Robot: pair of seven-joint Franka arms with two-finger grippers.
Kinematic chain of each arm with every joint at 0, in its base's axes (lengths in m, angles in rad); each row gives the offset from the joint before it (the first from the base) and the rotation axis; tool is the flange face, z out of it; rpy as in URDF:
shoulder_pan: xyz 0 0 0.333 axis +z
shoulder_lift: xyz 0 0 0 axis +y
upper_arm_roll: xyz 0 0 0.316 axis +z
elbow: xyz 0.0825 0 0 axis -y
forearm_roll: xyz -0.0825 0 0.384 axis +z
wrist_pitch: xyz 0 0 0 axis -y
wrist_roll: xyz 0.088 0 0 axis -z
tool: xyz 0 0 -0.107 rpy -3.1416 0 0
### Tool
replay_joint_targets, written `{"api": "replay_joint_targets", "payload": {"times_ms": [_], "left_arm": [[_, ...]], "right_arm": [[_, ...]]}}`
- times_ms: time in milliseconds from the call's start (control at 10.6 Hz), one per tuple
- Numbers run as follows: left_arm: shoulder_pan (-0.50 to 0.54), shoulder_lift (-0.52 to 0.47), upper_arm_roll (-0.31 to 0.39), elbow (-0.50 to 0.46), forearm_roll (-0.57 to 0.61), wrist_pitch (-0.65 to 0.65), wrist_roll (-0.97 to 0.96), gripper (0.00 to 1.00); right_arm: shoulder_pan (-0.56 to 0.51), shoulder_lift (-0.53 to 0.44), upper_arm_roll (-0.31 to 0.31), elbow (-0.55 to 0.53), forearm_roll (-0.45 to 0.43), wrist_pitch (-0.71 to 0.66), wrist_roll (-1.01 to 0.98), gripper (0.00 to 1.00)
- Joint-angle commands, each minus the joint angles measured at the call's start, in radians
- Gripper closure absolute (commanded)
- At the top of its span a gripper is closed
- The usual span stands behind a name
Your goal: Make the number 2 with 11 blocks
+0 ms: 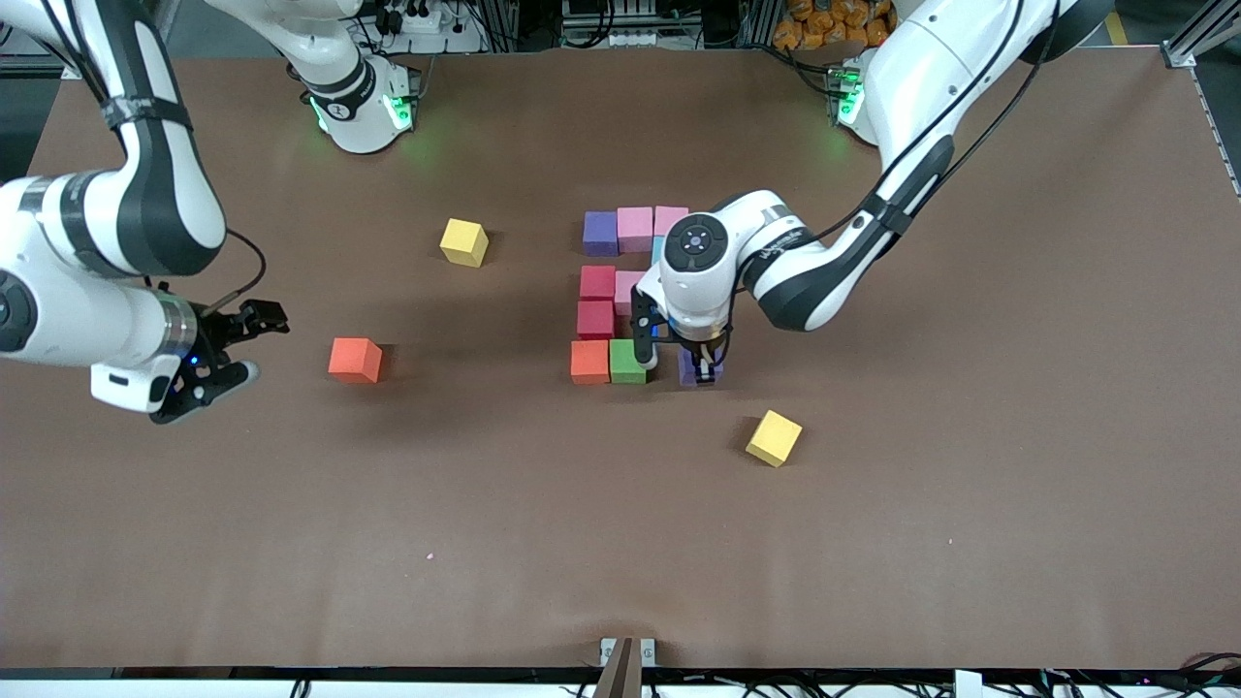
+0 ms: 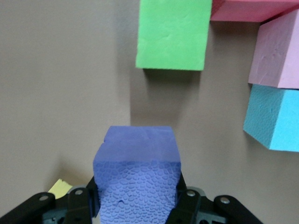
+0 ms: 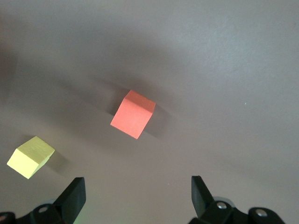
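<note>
Brown counter carries everything. Right arm is moving at its own end of the counter, right hand up in the air with fingers wide apart and nothing between them; its wrist view looks down on a loose orange cube and a yellow cube. Left arm reaches in from its base to the cluster mid-counter, left hand low at the camera-near edge of the number 2, fingers clamped on a purple block. In the left wrist view that block sits in line with the green block but apart from it, bare counter showing between the two. The digit so far: row farthest from the camera is purple, pink, pink; a light blue block and another pink one are mostly hidden under the left wrist in the front view; then two crimson blocks stacked in a column toward the camera, touching; nearest row has an orange block touching the green one. Cannot tell whether the held purple block rests on the counter. A second yellow cube lies nearer the camera than the cluster, well apart from it.
</note>
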Motion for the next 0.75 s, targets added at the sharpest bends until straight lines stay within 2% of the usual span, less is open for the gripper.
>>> {"api": "replay_joint_targets", "payload": {"times_ms": [0, 377, 659], "left_arm": [[-0.026, 0.046, 0.011, 0.053, 0.022, -0.022, 0.028, 0.4], [-0.064, 0.091, 0.012, 0.089, 0.022, -0.023, 0.03, 0.4], [-0.146, 0.103, 0.113, 0.121, 0.014, -0.023, 0.082, 0.4]], "right_arm": [[-0.001, -0.153, 0.008, -0.19, 0.019, 0.076, 0.028, 0.0], [0.062, -0.233, 0.008, -0.222, 0.019, 0.081, 0.193, 0.0], [0.068, -0.227, 0.005, -0.151, 0.022, 0.104, 0.221, 0.0]]}}
